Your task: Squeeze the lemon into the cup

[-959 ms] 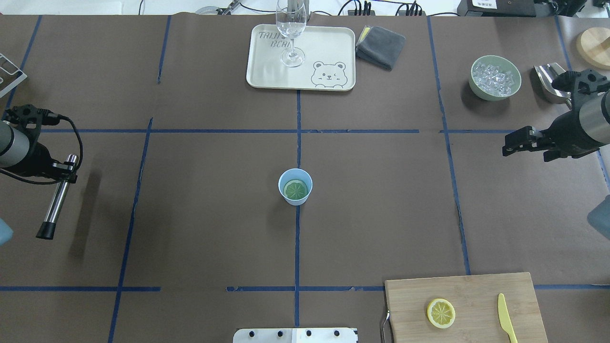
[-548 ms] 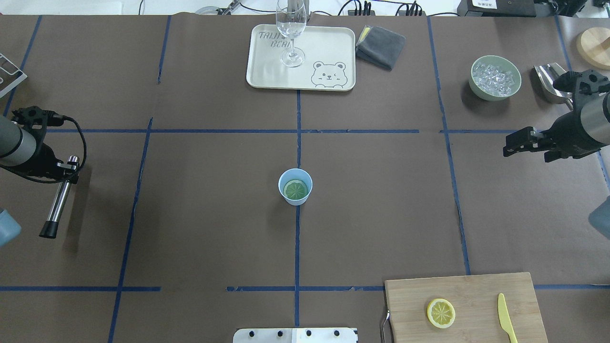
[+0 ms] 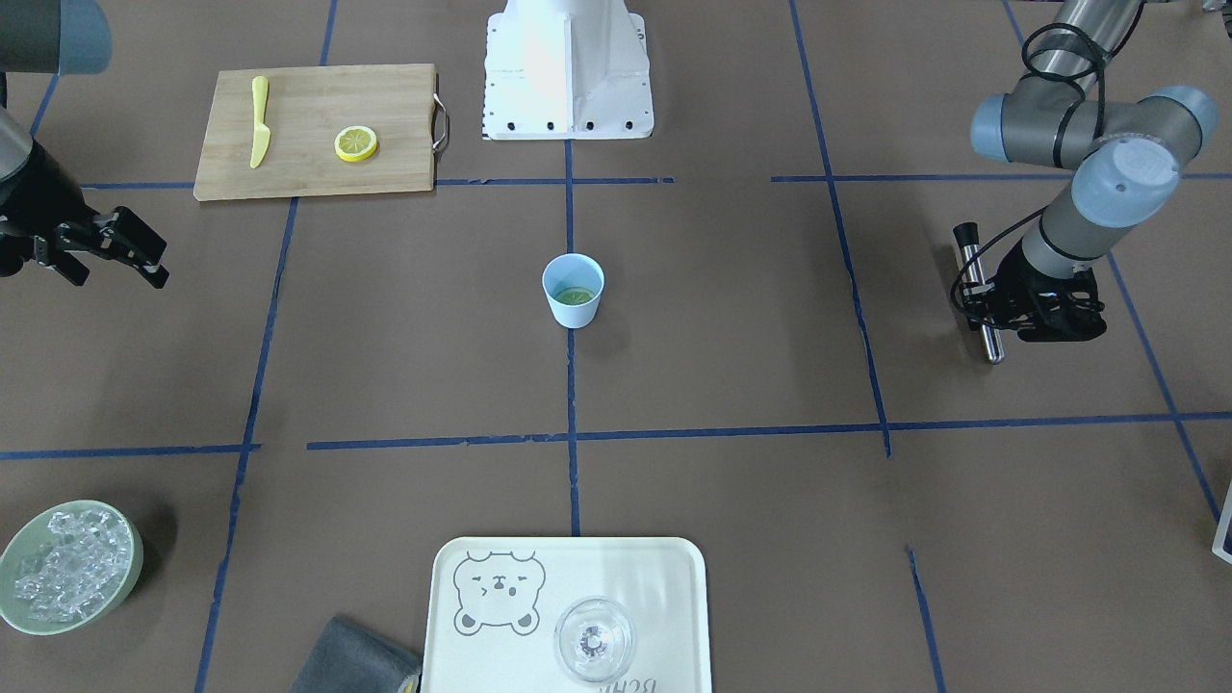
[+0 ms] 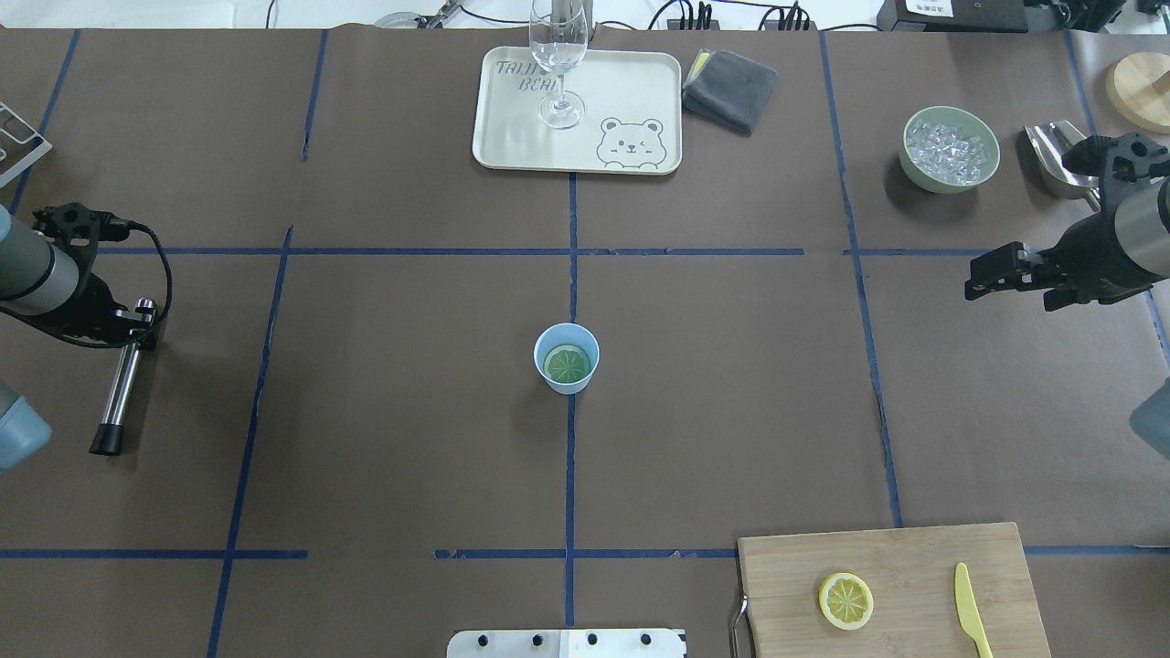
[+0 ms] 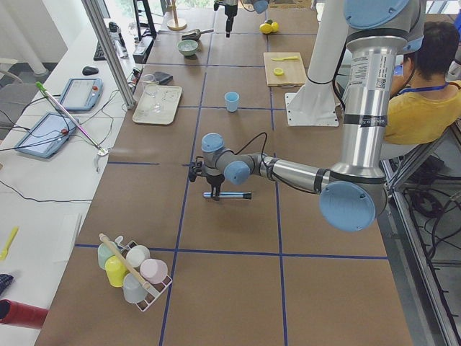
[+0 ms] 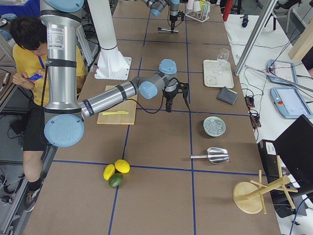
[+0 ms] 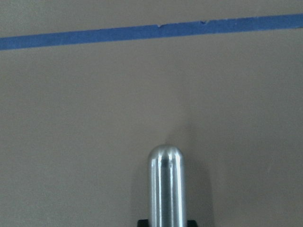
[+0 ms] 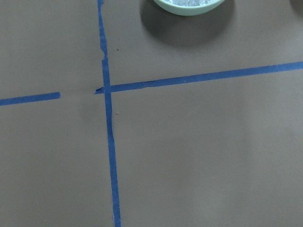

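**Counter (image 4: 411, 429) with both arms drawn out to its ends.**

- **Cup and lemon.** The cup (image 4: 567, 358) stands upright at the centre of the counter, on the blue tape line and well apart from both arms. The lemon (image 4: 567, 365), a thin round slice, lies flat in the bottom of the cup with its segmented face up. It looks greenish in the cup's shade. In the front-facing view only part of it (image 3: 576, 296) shows over the rim of the cup (image 3: 574, 291).
- **Board.** A second slice (image 4: 845, 600) lies on the board (image 4: 914, 553) at the robot's near right. The knife (image 4: 972, 610) lies near it, not touching.
- **Left arm.** The left fingers (image 4: 140, 322) are clamped on a rod (image 4: 119, 393) near its bare metal end. The rod lies level and low over the left end of the counter, its black-capped end toward the robot. Whether it touches the counter cannot be told. In the left wrist view the rounded metal end (image 7: 165, 184) juts out past the fingers.
- **Right arm.** The right fingers (image 4: 976, 274) hang over the right end of the counter and point down at it. They stand parted and hold nothing.
- **Far side.** The bowl (image 4: 908, 157) of ice sits beyond the right fingers, with a scoop (image 4: 1051, 155) beside it. The right wrist view catches only the bowl's rim (image 8: 189, 9). At the far edge a glass (image 4: 559, 64) stands upright on the tray (image 4: 640, 91). A cloth (image 4: 731, 87) lies just beside the tray.
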Action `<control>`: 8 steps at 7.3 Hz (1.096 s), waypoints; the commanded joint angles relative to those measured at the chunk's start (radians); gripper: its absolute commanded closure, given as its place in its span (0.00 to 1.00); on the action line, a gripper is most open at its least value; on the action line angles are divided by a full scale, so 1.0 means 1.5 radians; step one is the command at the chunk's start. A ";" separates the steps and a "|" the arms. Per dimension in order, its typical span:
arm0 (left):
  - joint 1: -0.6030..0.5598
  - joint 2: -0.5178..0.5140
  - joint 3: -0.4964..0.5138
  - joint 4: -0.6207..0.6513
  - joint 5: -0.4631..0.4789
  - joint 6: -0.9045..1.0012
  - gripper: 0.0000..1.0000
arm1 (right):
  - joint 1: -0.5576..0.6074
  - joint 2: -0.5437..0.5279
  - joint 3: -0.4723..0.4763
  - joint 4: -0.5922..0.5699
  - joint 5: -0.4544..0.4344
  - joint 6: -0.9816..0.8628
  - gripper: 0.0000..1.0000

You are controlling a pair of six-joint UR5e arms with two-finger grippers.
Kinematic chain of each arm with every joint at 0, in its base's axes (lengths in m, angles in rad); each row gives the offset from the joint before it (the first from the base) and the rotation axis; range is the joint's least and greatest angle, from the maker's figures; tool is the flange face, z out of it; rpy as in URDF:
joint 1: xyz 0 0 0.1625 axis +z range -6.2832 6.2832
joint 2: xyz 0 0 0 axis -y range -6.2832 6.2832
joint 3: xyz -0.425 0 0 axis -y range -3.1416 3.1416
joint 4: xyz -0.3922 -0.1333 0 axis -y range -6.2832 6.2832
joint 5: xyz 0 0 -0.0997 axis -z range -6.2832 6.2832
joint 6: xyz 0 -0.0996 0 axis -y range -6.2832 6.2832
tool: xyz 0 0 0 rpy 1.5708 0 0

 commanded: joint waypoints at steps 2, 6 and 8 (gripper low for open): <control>-0.021 0.007 -0.046 0.005 -0.013 0.007 0.00 | 0.001 0.000 0.003 0.000 0.001 0.000 0.00; -0.243 0.087 -0.119 0.014 -0.157 0.323 0.00 | 0.108 -0.097 -0.008 -0.010 0.088 -0.206 0.00; -0.294 0.111 -0.086 0.008 -0.157 0.348 0.00 | 0.158 -0.122 -0.021 -0.015 0.108 -0.272 0.00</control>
